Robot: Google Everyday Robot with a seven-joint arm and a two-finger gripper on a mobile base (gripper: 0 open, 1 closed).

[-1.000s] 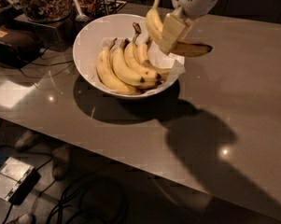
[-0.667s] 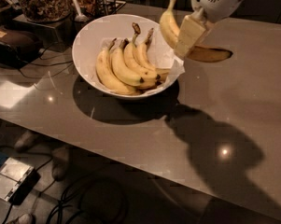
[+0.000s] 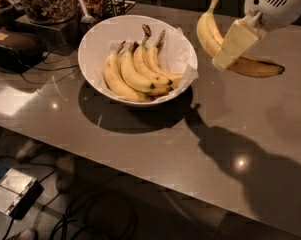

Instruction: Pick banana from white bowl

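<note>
- Banana (image 3: 206, 33) hangs in the air to the right of the white bowl (image 3: 86, 46), clear of its rim, pale stem pointing up and far, browner end trailing right over the table (image 3: 140, 149).
- From my seat, the gripper (image 3: 227, 53) sits at the far right, its jaws pinching the fruit across the middle; one cream finger crosses the front and the other is hidden behind.
- I judge the fruit light but soft: the skin bruises and splits under a hard squeeze, and the brown end looks the ripest and weakest.
- The curve lets it swing or roll in a loose pinch, so I reckon mid-body, near its balance point, is the right hold.
- The stem is stiffer but would snap or peel under load.
- Other bananas (image 3: 132, 71) lie in the bowl on crumpled paper (image 3: 179, 51).
</note>
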